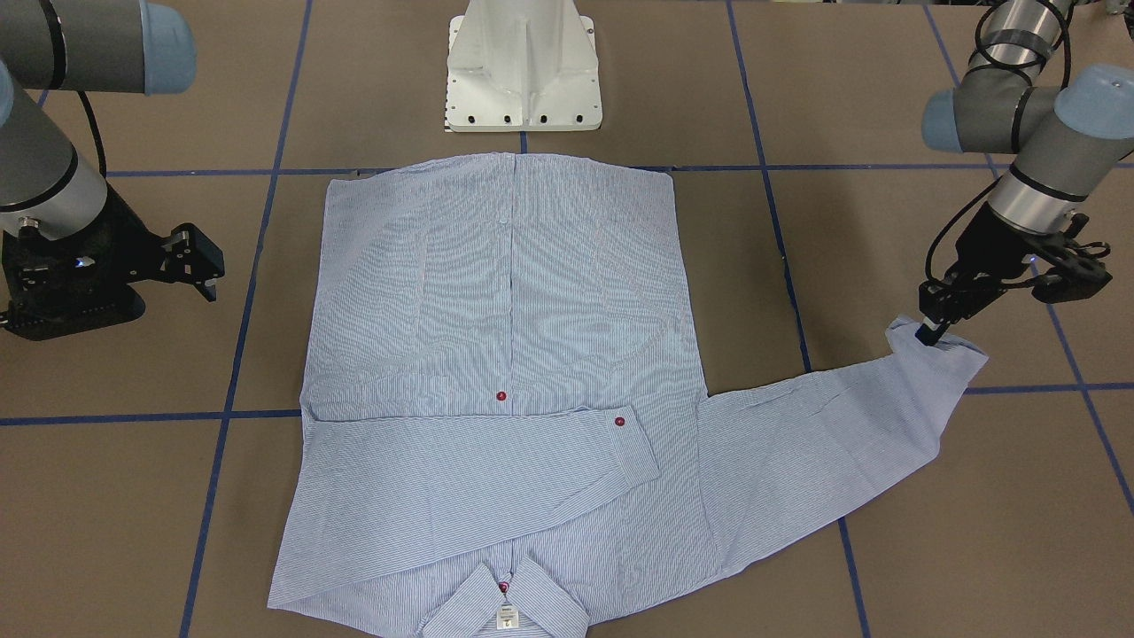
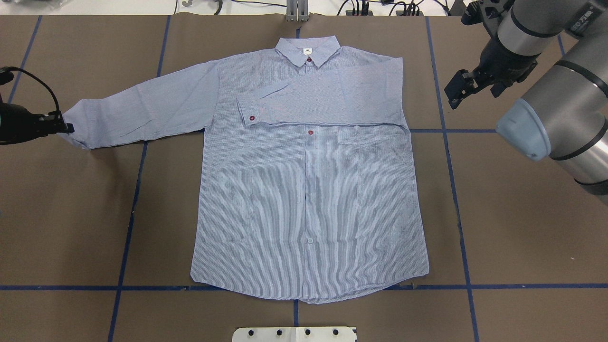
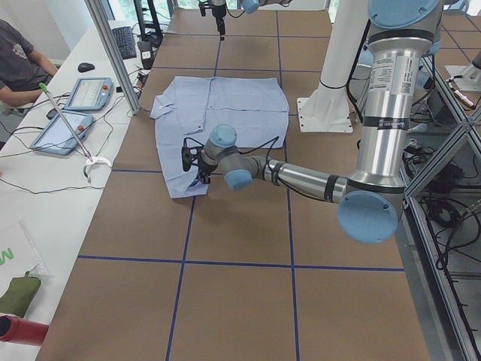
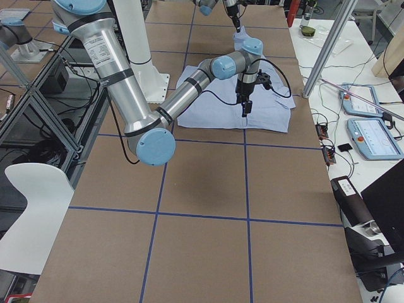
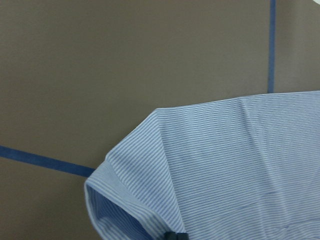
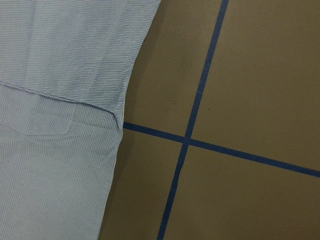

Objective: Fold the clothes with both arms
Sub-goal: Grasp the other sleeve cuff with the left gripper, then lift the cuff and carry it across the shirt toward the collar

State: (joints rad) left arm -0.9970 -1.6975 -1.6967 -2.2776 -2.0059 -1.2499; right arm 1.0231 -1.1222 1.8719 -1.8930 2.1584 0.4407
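Note:
The light-blue striped shirt (image 2: 308, 190) lies flat, front up, with its collar (image 2: 308, 50) on the side away from the robot's base. One sleeve is folded across the chest, its cuff (image 2: 249, 111) beside the button line. The other sleeve (image 2: 137, 109) stretches out sideways. My left gripper (image 2: 68, 127) is shut on that sleeve's cuff (image 1: 939, 350), which is raised slightly off the table; the left wrist view shows the cuff (image 5: 150, 190) close up. My right gripper (image 2: 455, 97) hovers open beside the shirt's shoulder, holding nothing, clear of the cloth.
The white pedestal base (image 1: 524, 66) stands just past the shirt's hem. Blue tape lines (image 2: 128, 213) grid the brown table. Along the table's far side stand an aluminium post (image 3: 113, 53) and tablets (image 3: 86, 94), with a seated person (image 3: 19, 60).

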